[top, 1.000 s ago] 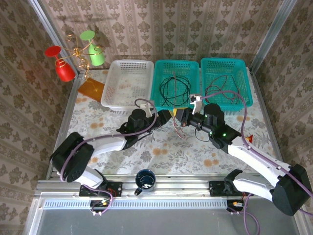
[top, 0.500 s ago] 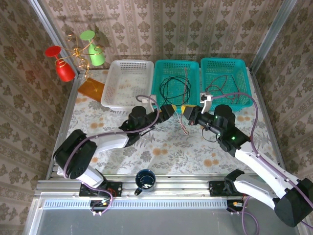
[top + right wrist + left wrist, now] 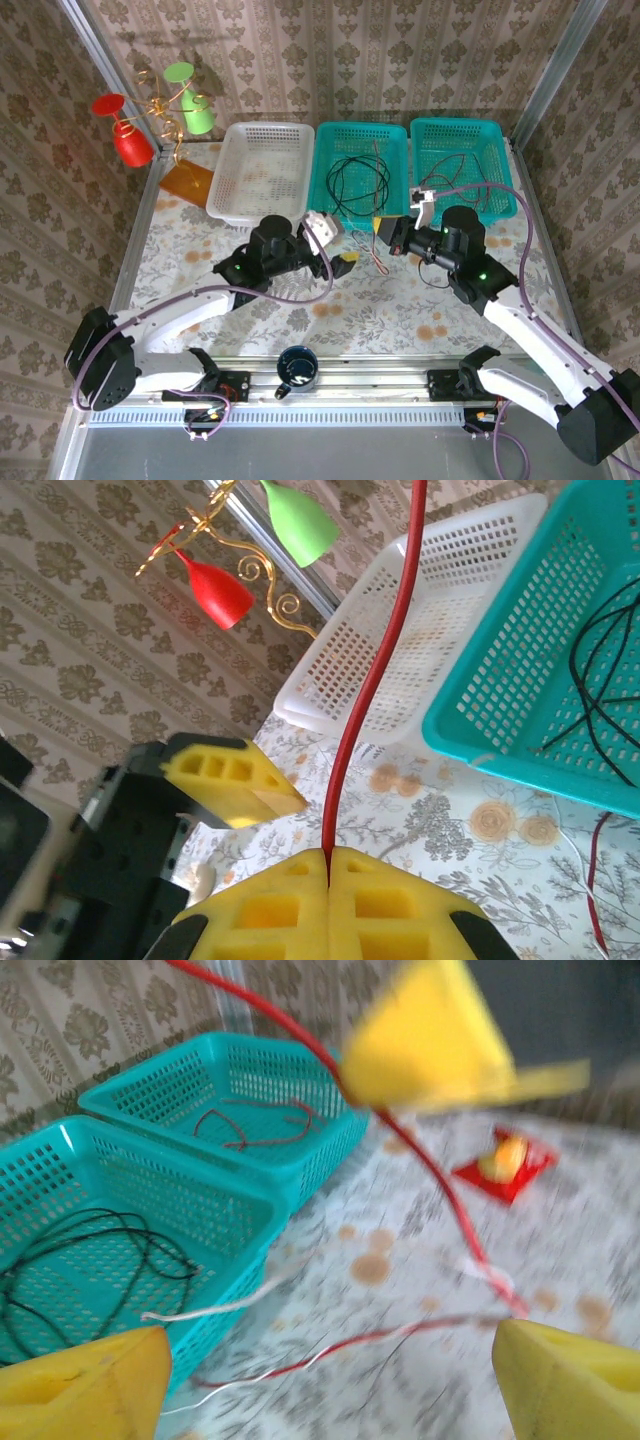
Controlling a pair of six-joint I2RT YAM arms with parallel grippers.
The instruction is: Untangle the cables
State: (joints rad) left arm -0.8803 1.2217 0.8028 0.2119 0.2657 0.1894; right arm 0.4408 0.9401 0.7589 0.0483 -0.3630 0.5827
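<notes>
Cables [image 3: 333, 183] lie in the middle basket [image 3: 362, 127] and right basket [image 3: 455, 123] at 12 o'clock; a mug [image 3: 297, 368] sits at 6 o'clock.

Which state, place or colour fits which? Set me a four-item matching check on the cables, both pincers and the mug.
1 black cables
2 right pincer
3 left pincer
4 mug

a open
b dark blue
c shut on the red cable
d in the middle teal basket

Pairs: 1-d, 2-c, 3-a, 4-b.
</notes>
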